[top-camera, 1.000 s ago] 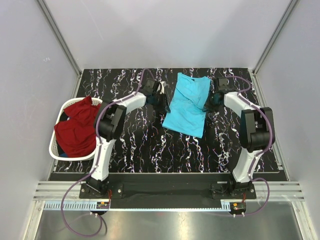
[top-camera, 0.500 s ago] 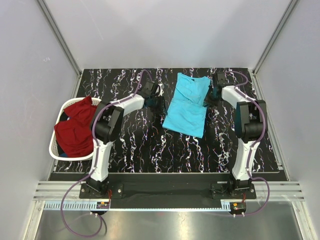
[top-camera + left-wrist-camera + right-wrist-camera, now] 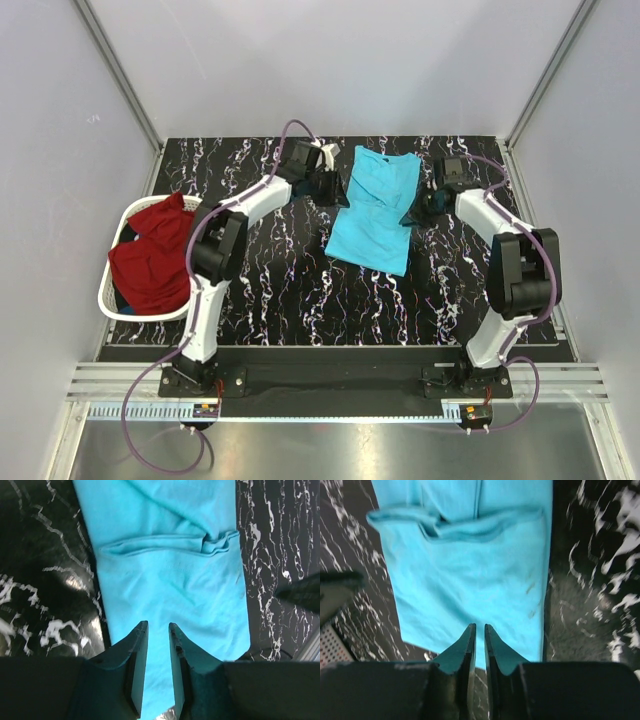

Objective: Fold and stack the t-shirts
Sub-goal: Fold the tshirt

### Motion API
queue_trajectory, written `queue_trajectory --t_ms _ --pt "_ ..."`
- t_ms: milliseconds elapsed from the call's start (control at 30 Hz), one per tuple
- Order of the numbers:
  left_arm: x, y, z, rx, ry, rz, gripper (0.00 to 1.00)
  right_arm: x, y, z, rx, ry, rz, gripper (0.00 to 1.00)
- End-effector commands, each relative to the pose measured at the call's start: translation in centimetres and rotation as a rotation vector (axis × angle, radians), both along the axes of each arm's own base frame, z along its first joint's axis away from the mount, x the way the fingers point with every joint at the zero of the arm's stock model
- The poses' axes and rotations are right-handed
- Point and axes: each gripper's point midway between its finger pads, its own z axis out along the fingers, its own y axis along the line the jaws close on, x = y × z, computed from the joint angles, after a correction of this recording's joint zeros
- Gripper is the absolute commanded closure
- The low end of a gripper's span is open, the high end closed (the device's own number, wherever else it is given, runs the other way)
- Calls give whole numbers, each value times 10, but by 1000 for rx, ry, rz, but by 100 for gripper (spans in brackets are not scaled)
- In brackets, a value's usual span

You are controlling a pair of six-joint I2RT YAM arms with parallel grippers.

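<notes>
Far left, a white laundry basket (image 3: 112,292) sits at the table's edge, and the dark red t-shirt (image 3: 150,265) is heaped inside it, spilling up over the far rim. Moving in across the black marbled table (image 3: 300,290), the left arm reaches out long and the left gripper (image 3: 327,186) hangs at the left edge of the turquoise t-shirt (image 3: 375,210). From its wrist camera the two fingers (image 3: 136,647) are drawn close with only a narrow slit between them; turquoise cloth shows through the slit and nothing is pinched. Centre stage, that turquoise t-shirt lies flat on the far middle of the table, folded into a long narrow panel, collar end away from the arms and near end slanting a little to the right. A raised crease of cloth runs across its width in both wrist views. On to the right: the right gripper (image 3: 416,211) sits just beside the shirt's right edge, fingers (image 3: 467,645) pressed almost together and empty, their tips over the cloth. Whether either gripper touches the fabric can't be told.
</notes>
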Motion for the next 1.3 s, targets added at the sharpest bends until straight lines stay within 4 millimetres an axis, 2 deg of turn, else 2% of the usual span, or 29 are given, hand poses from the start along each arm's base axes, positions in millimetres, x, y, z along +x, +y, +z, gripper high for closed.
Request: queue_trajectory --t_ms 0,33,100,133,167,200,233,367,400,467,533,600,633,667,700,733,767,800,833,867,900,933,1000,1033,1067,1200,1267 --pt "7 -16 -15 -44 -2 -64 72 -25 20 -3 110 26 34 82" --pt "12 -19 -12 -51 -17 -68 72 -25 20 -3 116 9 33 82" --pt "18 -20 -21 -48 -12 -70 71 -36 20 -16 115 28 43 82" --pt "23 -24 -16 -64 -26 -80 71 -34 21 -18 121 7 53 82" --pt "25 -26 -25 -65 -7 -80 71 -43 23 -27 132 27 74 82" --pt "28 -27 -25 -73 -3 -79 71 -45 23 -31 132 34 81 82" --pt "35 -28 -16 -91 -10 -80 71 -49 22 -37 125 51 80 82" --pt "53 -15 -26 -92 13 -24 70 -67 5 -61 44 108 23 84" --pt "54 -14 -35 -94 34 -19 70 -68 5 -61 46 110 17 84" --pt "56 -13 -31 -136 54 -34 70 -72 3 -58 41 102 12 84" --pt "52 -16 -17 -175 65 -56 70 -73 0 -50 28 81 14 84" --pt "50 -16 14 -196 18 -72 69 -73 -4 -42 5 72 6 84" --pt "46 -14 18 -190 13 -72 68 -75 -5 -35 0 68 5 84" --pt "44 -11 44 -199 -35 -78 68 -74 -6 -29 -1 59 -5 84" --pt "40 -9 53 -196 -46 -78 68 -75 -6 -24 0 56 -14 84" --pt "32 -3 48 -177 -31 -64 68 -76 -6 -15 7 43 -19 84" --pt "25 -1 69 -182 -66 -74 68 -77 -2 -10 34 37 -13 84" --pt "18 1 71 -176 -71 -78 68 -77 1 -5 48 29 -10 84" --pt "5 4 56 -141 -43 -71 68 -76 3 -3 61 27 -7 84" --pt "-3 5 65 -132 -65 -76 68 -75 10 2 80 21 14 85" --pt "-10 6 61 -119 -53 -77 68 -74 14 2 88 23 28 85" --pt "-28 8 42 -101 0 -85 69 -72 19 -2 94 28 45 86" --pt "-43 8 39 -98 15 -89 71 -68 38 3 146 16 107 91" --pt "-59 9 22 -79 54 -94 71 -66 47 -3 180 29 135 94" --pt "-67 9 23 -77 52 -95 71 -62 51 -2 183 23 149 96" --pt "-91 9 -10 -14 93 -105 71 -58 55 -23 182 53 156 98" --pt "-101 10 -30 15 128 -109 73 -64 51 -40 163 82 151 99"
